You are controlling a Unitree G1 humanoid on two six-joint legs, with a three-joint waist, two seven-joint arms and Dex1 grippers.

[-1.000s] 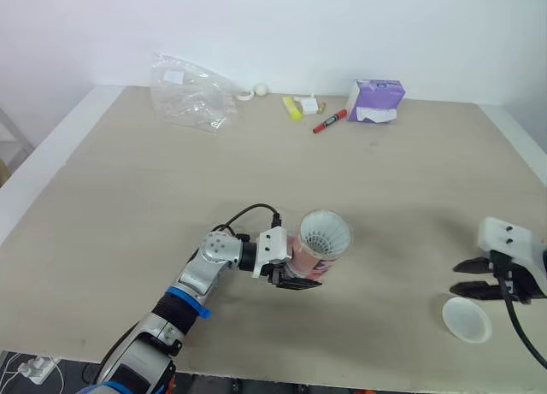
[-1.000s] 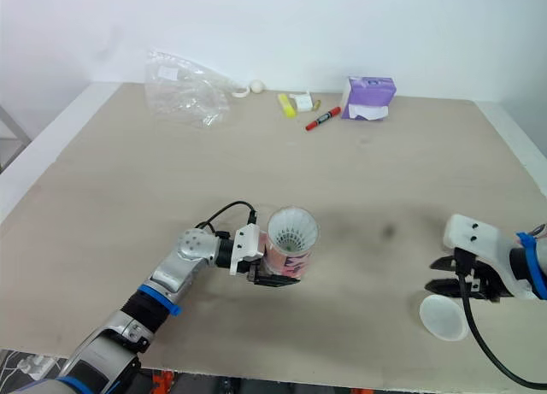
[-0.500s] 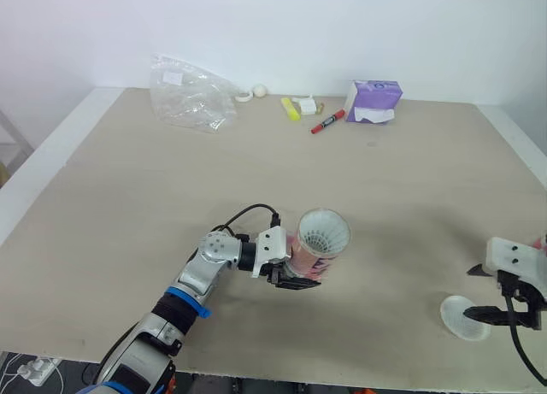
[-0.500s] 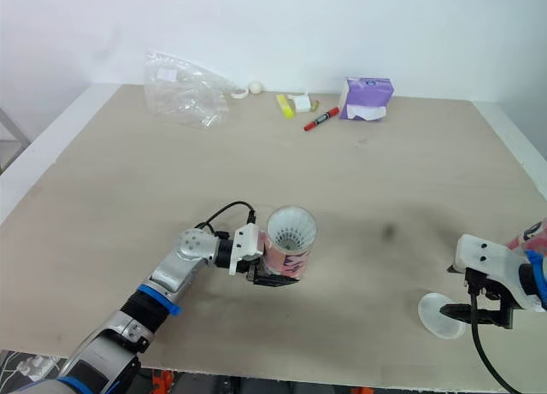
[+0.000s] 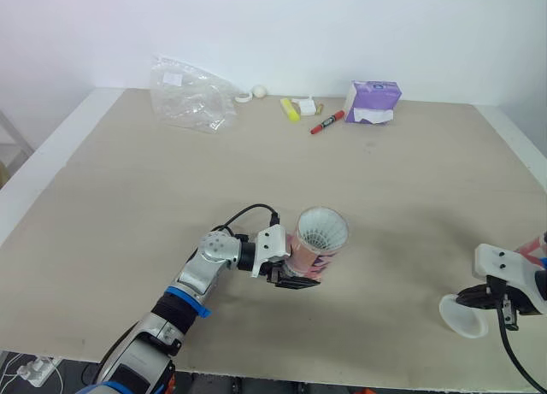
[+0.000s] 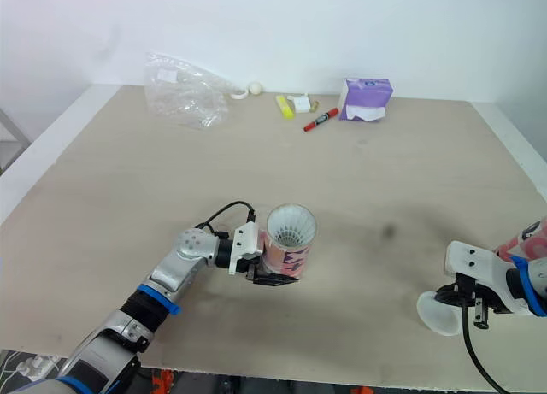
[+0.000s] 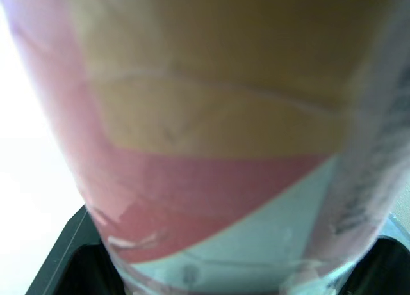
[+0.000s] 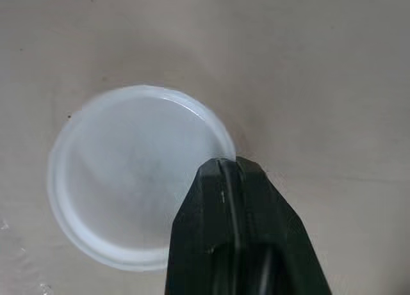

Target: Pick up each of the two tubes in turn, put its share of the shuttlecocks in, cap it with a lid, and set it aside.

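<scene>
A second ago the right gripper (image 5: 475,299) was held spread above the lid (image 8: 128,199). Half a second ago it was lowered at the lid's rim. Now it is pressed together on that rim, and the lid is seen tipped up on edge near the front right corner of the desk (image 5: 128,197) rather than lying flat. From this it is judged that the lid has been secured and can be carried over for capping.

The tube (image 5: 318,240) is pinched at its lower part by the left gripper (image 5: 293,279), unchanged across the second, and is held close to upright near the middle of the desk's front edge, its mouth open and turned upward. White shuttlecocks (image 5: 322,231) are seen stacked inside, reaching close to the rim; how many cannot be told.

A clear plastic bag (image 5: 190,93) is lying crumpled towards the far left corner, with little visible inside. A purple box (image 5: 373,102) is standing at the far edge.
</scene>
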